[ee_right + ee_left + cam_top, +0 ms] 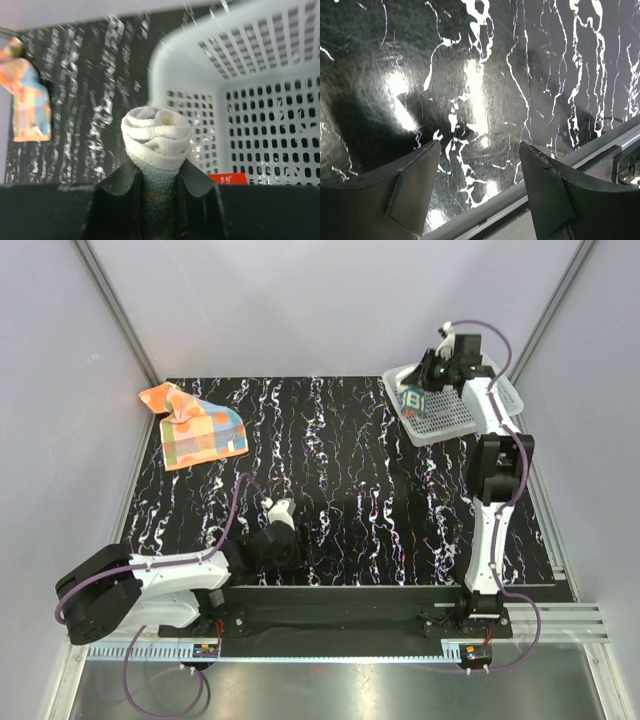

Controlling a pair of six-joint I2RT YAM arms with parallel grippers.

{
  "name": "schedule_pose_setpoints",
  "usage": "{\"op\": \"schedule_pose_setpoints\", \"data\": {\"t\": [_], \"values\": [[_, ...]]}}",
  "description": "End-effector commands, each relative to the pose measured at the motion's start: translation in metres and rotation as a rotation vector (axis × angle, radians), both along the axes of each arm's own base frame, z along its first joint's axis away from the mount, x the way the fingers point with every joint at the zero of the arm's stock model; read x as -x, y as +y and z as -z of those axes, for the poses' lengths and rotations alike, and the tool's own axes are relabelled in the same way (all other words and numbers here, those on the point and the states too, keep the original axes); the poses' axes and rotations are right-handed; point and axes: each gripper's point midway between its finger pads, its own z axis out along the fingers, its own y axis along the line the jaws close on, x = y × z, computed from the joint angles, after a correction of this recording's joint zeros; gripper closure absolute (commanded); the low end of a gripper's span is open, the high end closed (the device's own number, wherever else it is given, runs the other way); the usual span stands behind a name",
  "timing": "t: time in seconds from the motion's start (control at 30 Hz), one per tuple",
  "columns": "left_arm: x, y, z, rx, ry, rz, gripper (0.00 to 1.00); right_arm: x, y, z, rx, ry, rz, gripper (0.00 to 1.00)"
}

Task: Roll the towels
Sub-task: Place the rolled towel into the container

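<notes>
My right gripper (418,388) is shut on the rolled cream towel (157,137), which stands up between the fingers over the near corner of the white mesh basket (270,125). In the top view the roll (412,400) shows cream lettering on teal at the basket's left end (440,425). The orange patchwork towel (195,427) lies crumpled and unrolled at the table's far left; it also shows in the right wrist view (27,95). My left gripper (479,165) is open and empty, low over the table's near edge (275,530).
The black marbled table (350,480) ends in a metal rail (530,200) at the near edge, just below the left fingers. A red label (227,178) shows inside the basket. Grey walls close in the back and sides.
</notes>
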Motion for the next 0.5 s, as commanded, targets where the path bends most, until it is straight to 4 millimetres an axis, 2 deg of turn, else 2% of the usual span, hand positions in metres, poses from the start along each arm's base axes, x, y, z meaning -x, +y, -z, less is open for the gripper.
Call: {"op": "schedule_pose_setpoints", "data": {"t": [0.0,0.03,0.1,0.13,0.23,0.37,0.47], "values": [[0.006,0.017,0.024,-0.07,0.042,0.01,0.3,-0.003,-0.018,0.021,0.003,0.037,-0.033,1.0],[0.006,0.016,0.024,-0.059,0.047,0.012,0.3,-0.005,-0.022,0.038,-0.013,0.067,-0.032,1.0],[0.004,0.019,0.027,-0.059,0.058,0.0,0.3,-0.004,-0.027,0.049,-0.066,0.09,-0.052,1.0],[0.003,0.019,0.028,-0.056,0.059,-0.002,0.3,-0.006,-0.036,0.062,-0.087,0.116,-0.038,1.0],[0.002,0.018,0.032,-0.058,0.078,0.002,0.3,-0.006,-0.047,0.087,-0.085,0.156,-0.016,1.0],[-0.001,0.017,0.036,-0.076,0.098,-0.001,0.32,-0.004,-0.051,0.115,-0.057,0.212,-0.012,1.0],[-0.001,0.016,0.038,-0.086,0.105,0.001,0.33,-0.004,-0.058,0.128,-0.022,0.229,0.005,1.0]]}}
